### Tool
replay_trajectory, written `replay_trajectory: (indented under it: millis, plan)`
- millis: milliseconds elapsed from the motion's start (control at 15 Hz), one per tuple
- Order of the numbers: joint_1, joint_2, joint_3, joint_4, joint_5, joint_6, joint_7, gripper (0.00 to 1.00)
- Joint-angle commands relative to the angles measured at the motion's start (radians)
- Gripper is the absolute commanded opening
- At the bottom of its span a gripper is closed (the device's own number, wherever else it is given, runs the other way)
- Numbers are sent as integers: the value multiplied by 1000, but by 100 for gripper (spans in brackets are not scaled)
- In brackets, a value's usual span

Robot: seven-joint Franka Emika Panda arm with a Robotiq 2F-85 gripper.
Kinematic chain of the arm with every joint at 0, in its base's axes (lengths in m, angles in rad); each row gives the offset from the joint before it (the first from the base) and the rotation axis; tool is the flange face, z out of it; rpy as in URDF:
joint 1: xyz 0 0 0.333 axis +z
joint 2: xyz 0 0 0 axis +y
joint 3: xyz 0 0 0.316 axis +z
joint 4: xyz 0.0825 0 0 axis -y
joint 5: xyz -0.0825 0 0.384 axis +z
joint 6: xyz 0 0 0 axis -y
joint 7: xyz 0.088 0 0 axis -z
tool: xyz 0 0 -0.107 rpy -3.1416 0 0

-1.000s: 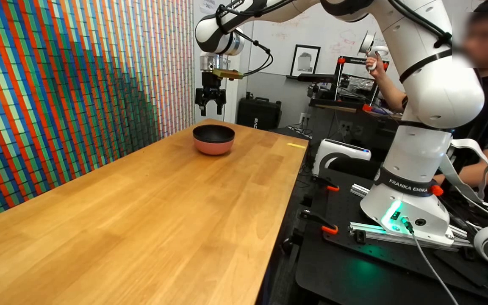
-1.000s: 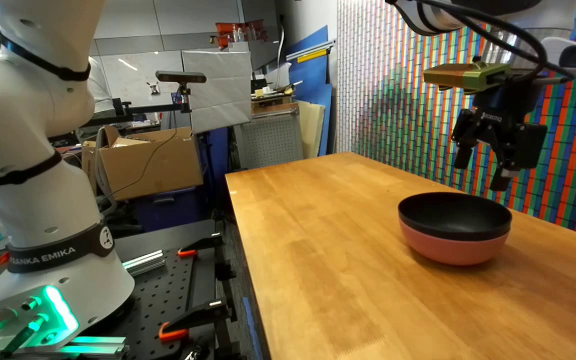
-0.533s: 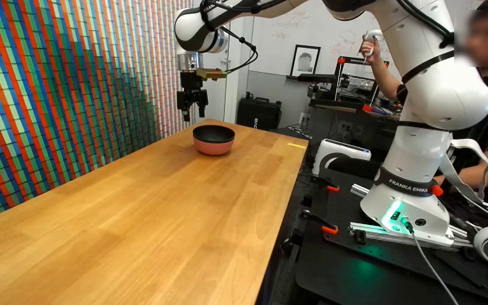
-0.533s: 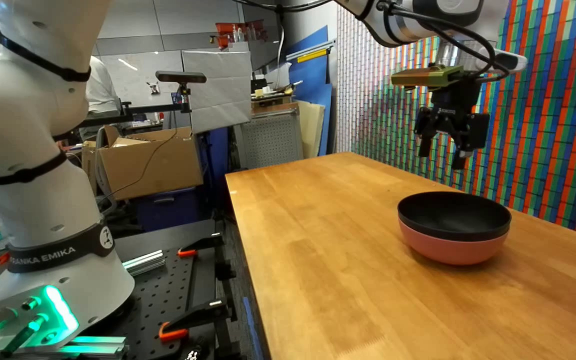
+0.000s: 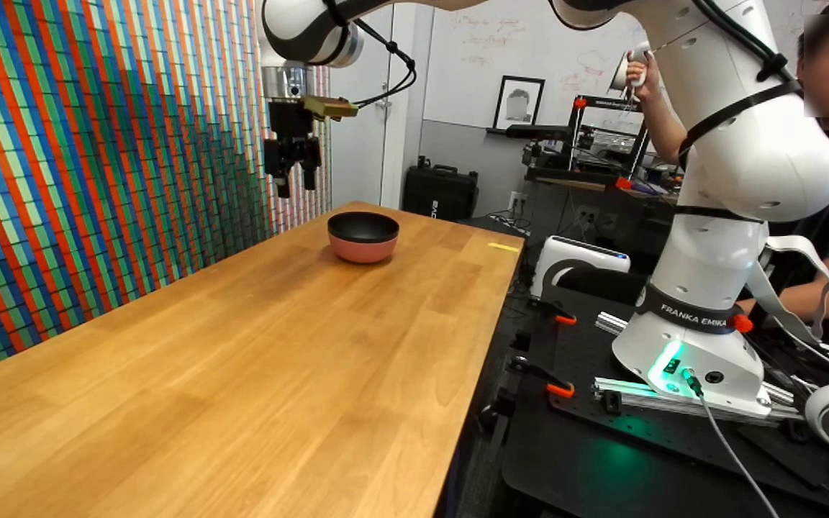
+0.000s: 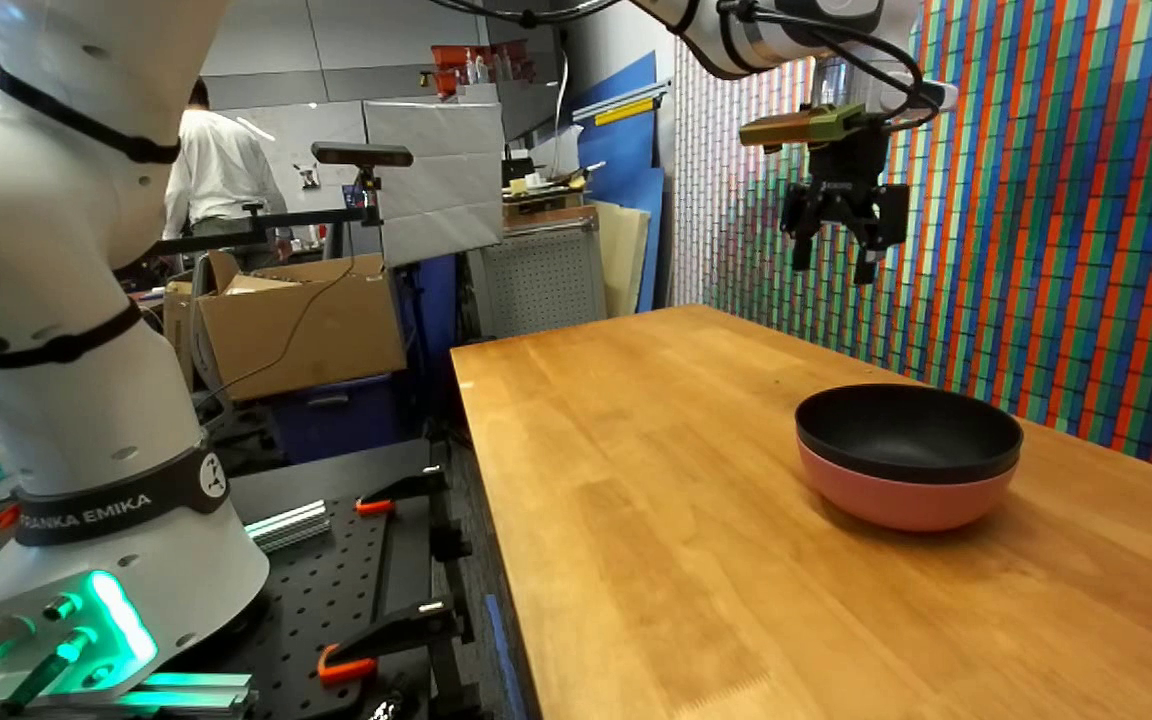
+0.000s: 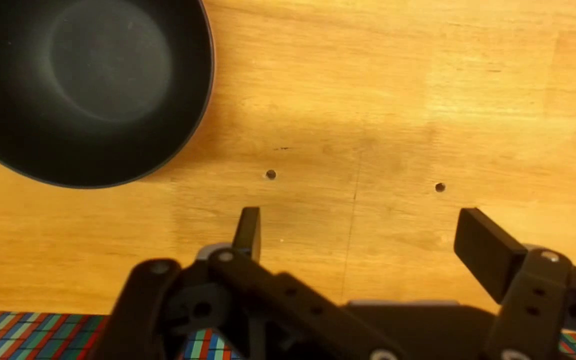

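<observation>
Black two-fingered end effector (image 7: 360, 212), spread wide, hangs above a light-brown wooden worktop (image 6: 636, 500) near a round black-and-pink bowl (image 6: 908, 462).
The bowl stands upright, underside hidden; the wrist view's top and left edges cut it off, and whether it is one piece or two nested is hard to tell.

- Now the bowl (image 5: 363, 243) is seated upright on the counter (image 5: 278, 360), towards its far end in an exterior view.
- The counter is flanked by a wall (image 5: 134, 137) on one side, the robot base (image 5: 717, 354) on the other.
- Higher up, wall-side, the jaws are suspended, the bowl seen to their upper left in the wrist view.
</observation>
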Motion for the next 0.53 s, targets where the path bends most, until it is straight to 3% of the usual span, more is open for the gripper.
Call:
replay_trajectory:
  millis: [0,67,467]
  plan:
    - [-3,-19,-1,32,-19,-81,-3,100]
    - [-3,-9,5,12,-4,-33,2,100]
    - [-4,-13,3,16,-6,-54,2,100]
